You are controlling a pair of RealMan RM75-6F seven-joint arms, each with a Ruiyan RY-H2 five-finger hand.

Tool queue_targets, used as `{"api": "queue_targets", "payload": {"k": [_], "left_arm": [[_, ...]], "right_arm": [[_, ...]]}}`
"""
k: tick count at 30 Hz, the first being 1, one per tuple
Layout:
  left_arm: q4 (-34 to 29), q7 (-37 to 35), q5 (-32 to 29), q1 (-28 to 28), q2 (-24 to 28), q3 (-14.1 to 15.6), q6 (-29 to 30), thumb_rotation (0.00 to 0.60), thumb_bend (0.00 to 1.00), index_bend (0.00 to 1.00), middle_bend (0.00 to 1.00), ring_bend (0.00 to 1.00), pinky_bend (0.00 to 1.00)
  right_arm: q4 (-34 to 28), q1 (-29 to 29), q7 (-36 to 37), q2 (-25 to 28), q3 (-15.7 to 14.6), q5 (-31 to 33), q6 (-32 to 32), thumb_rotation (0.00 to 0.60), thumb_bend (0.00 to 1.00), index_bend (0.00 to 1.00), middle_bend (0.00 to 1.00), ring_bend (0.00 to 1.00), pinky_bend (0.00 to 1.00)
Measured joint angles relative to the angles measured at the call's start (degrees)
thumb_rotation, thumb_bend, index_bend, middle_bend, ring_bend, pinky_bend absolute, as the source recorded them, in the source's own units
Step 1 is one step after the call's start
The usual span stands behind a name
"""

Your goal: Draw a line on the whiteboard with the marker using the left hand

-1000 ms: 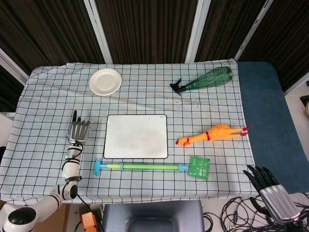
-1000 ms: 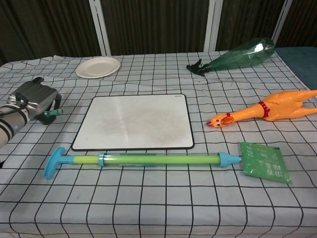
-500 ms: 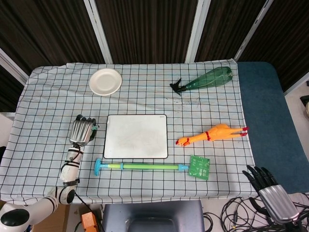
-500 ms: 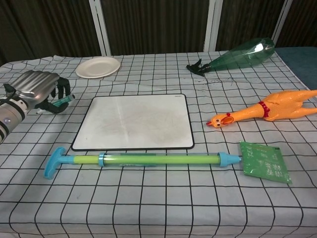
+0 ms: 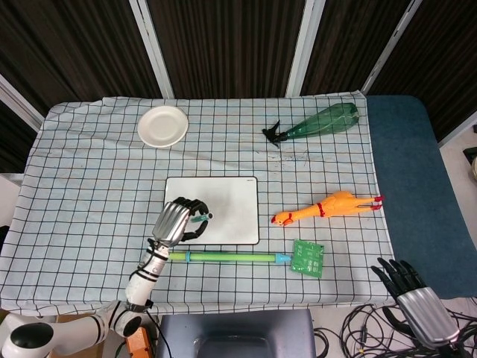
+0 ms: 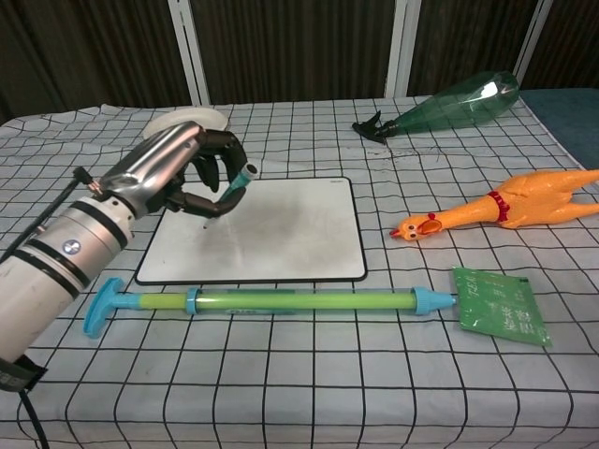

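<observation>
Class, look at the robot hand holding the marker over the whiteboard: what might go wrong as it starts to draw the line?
1. The left robot hand holds the marker tilted, so the tip may skid or slip in the grip under pressure.
2. The whiteboard lies loose on the checked cloth and may slide with the stroke.
3. The forearm hangs low over the green water pump and may knock it.

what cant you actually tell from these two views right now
- Marker tip, chest view: too small to tell whether it touches the whiteboard; in the head view the left hand covers it.
- Any drawn line: the whiteboard's faint smudges are unclear in both views.
- Right hand, head view: cut by the bottom edge; absent from the chest view.
- Water pump handle, head view: hidden under the left forearm.
</observation>
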Motion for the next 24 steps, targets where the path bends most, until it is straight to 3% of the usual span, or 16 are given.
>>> {"api": "queue_targets", "payload": {"k": [8,24], "left_arm": [[4.3,3.7,-1.2,-2.2,-5.0,-2.5,-0.9,0.600,0.57,0.77,0.77,0.56,0.49],[5.4,2.9,-5.1,-2.3,-6.4,-5.1,-3.5,0.600,0.57,0.77,0.78,0.56,0.49]], "right_arm": [[0.4,0.1,0.9,0.4,-0.4,-0.7,0.3,0.600,0.33,0.00,0.00,0.00,0.07],[-0.1,-0.3,0.2,1.8,-0.4,-1.4,1.7,0.600,0.33,0.00,0.00,0.00,0.07]]}}
